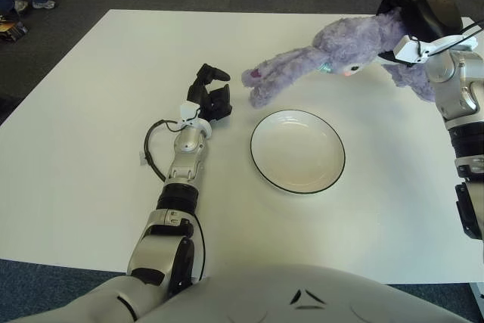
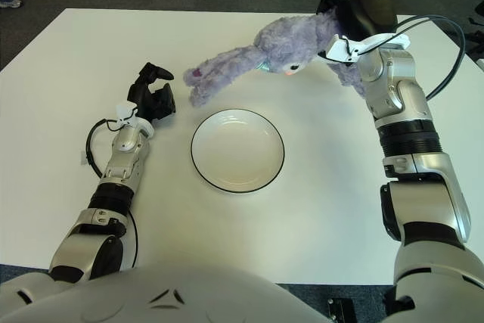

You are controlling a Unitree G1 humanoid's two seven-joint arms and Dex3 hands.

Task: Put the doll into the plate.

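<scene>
The right hand (image 2: 361, 17) grips the doll (image 2: 283, 41) near the tabletop's far right corner; carry it nearer, centring over the plate (image 2: 237, 150) before lowering.

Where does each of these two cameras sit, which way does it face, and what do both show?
Left eye view: on the head, looking forward and down at the table; left hand left of the plate, chest at the bottom, right forearm cut by the edge.
Right eye view: beside it, facing the same way; the whole right arm shows.
Shared: the right hand holding the doll raised beyond the plate.
</scene>
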